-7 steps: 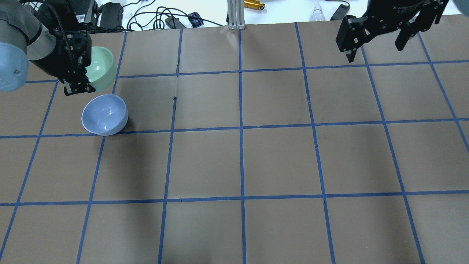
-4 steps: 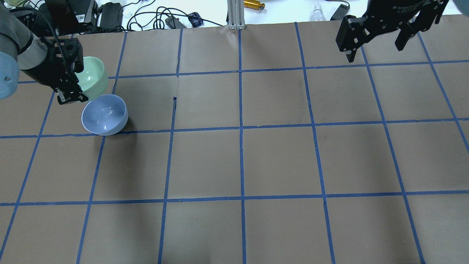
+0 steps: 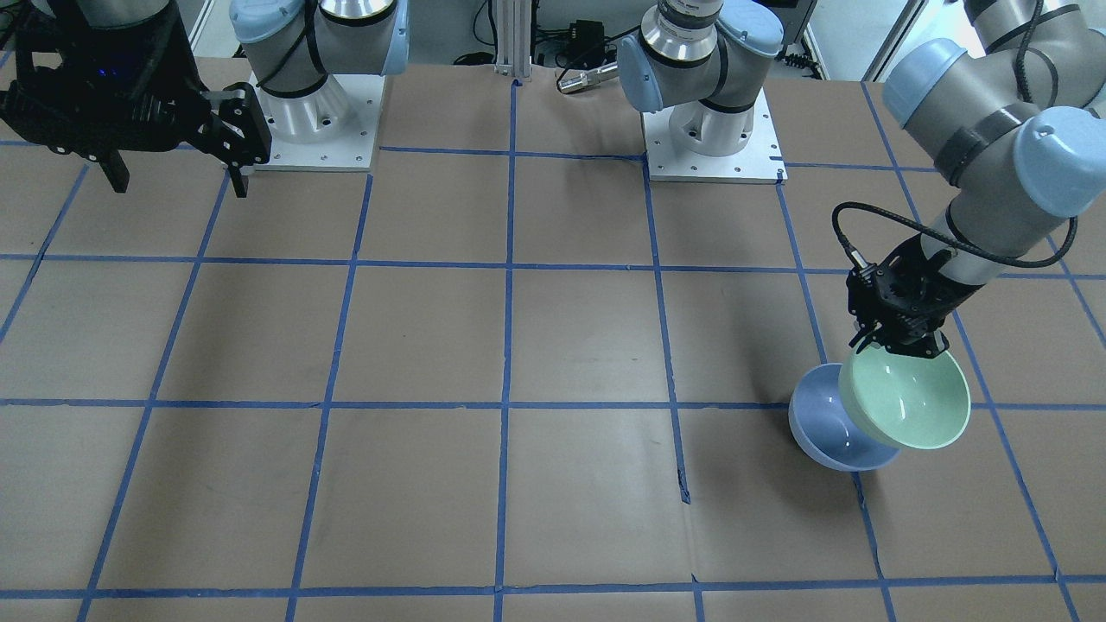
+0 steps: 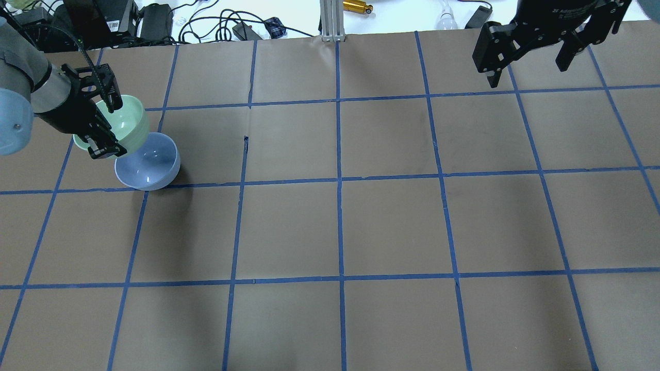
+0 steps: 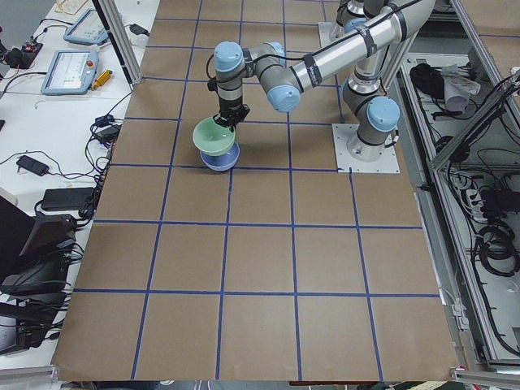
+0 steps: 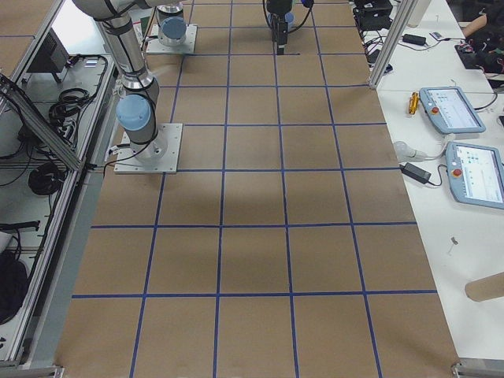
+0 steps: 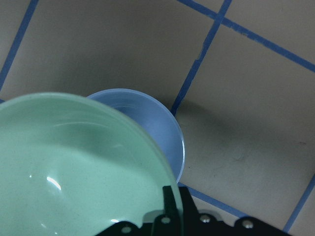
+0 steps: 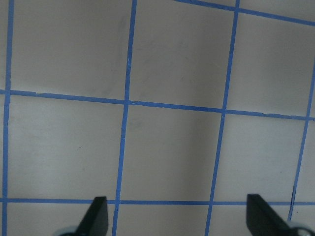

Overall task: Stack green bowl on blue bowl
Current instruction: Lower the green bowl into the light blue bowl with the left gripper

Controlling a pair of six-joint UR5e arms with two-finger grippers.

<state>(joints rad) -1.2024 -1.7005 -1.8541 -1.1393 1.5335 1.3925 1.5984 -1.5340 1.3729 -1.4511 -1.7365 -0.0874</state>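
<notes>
Since a second ago the green bowl (image 4: 133,121) has come away from the far edge of the surface (image 4: 340,226) and toward the blue bowl (image 4: 149,162), which has not shifted; the right jaws have not moved either.

Readable writing is scarce. A line of small white print (image 4: 564,10) runs along the black body above the right jaws; it seems to include "Adaptive", and the rest is too small to make out. A white sticker (image 4: 114,23) on a black box beyond the surface carries marks that cannot be read.

The left jaws are closed on the green bowl's rim, one finger (image 7: 168,206) hooked over the edge on the inside. The bowl hangs tilted below them, its mouth turned away from the robot. The blue bowl sits on the surface just below and beside the left jaws, partly under the green one.

From overhead the black wrist hides the green bowl's near side, and the green bowl covers the blue bowl's far rim (whether the two touch cannot be told). The left wrist camera cuts the green bowl off at its left and lower edges and shows only a crescent of the blue bowl past it.

The right jaws stand wide, both fingertips (image 8: 96,216) at the bottom corners of their own camera's view, with only taped surface between them, well apart from both bowls.
</notes>
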